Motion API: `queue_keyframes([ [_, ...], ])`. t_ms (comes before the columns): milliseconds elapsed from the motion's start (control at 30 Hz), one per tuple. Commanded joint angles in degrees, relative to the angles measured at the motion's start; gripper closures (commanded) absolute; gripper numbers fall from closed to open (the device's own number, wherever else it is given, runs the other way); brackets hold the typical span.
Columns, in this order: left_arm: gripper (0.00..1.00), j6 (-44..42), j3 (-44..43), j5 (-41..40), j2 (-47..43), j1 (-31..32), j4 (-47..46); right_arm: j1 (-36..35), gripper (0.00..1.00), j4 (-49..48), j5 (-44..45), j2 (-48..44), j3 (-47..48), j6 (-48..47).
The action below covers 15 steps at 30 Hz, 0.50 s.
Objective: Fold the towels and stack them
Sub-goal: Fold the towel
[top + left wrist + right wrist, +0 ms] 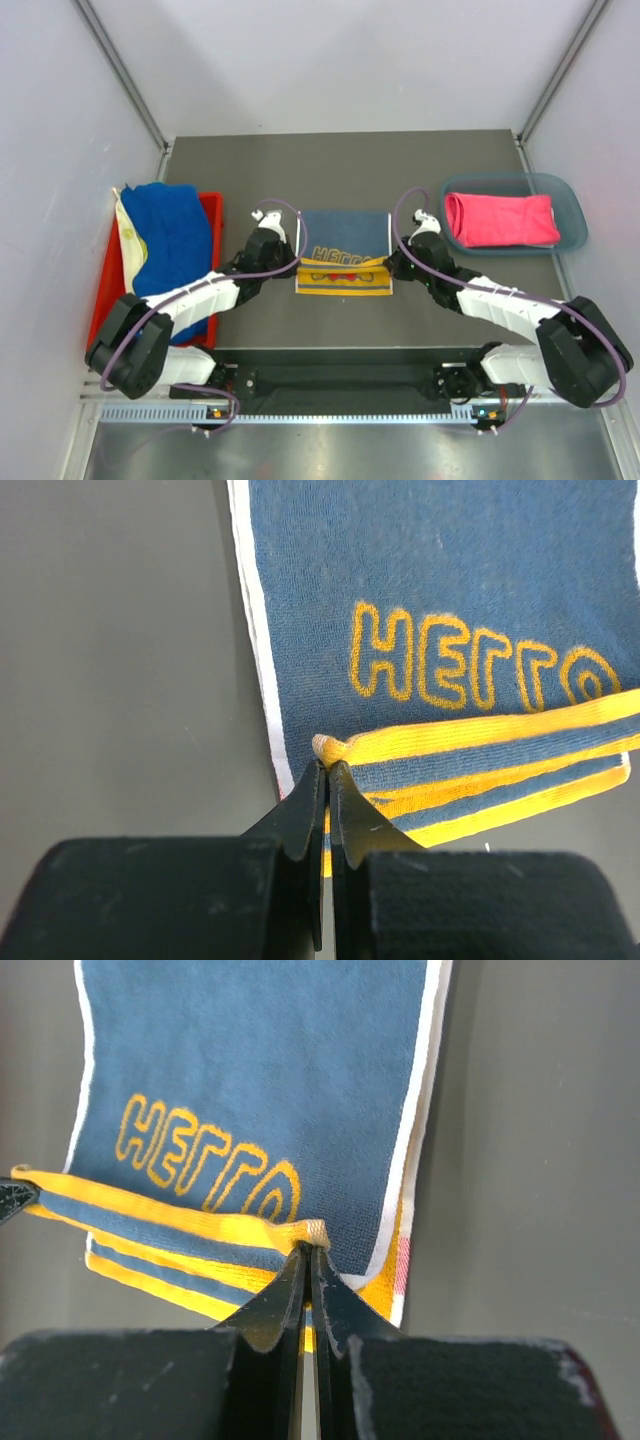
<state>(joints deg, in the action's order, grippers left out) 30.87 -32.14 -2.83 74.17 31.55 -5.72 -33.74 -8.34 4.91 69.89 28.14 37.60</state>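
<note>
The HELLO towel (345,250) lies in the middle of the table, navy side up with yellow letters and a yellow-striped near hem. My left gripper (297,262) is shut on the hem's left corner (330,748), pinched between its fingertips. My right gripper (390,264) is shut on the hem's right corner (312,1232). The hem is lifted and held over the towel's yellow lower layer. A royal blue towel (172,240) and a cream one (130,240) lie on the red tray. A hot pink towel (500,219) lies folded in the teal bin.
The red tray (211,215) sits at the left edge of the dark table top (340,160). The translucent teal bin (575,215) sits at the right edge. White walls close in the back and sides.
</note>
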Motion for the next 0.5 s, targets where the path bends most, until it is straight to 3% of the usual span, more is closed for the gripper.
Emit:
queue_keyframes([
  [0,1.00,0.7,0.4,0.4,1.5,0.4,-3.8,-1.2,1.00,-2.7,0.7,1.5,-0.5,1.1],
  [467,0.94,0.7,1.1,1.2,2.6,1.2,-4.6,-1.3,1.00,1.0,2.0,3.4,1.1,1.4],
])
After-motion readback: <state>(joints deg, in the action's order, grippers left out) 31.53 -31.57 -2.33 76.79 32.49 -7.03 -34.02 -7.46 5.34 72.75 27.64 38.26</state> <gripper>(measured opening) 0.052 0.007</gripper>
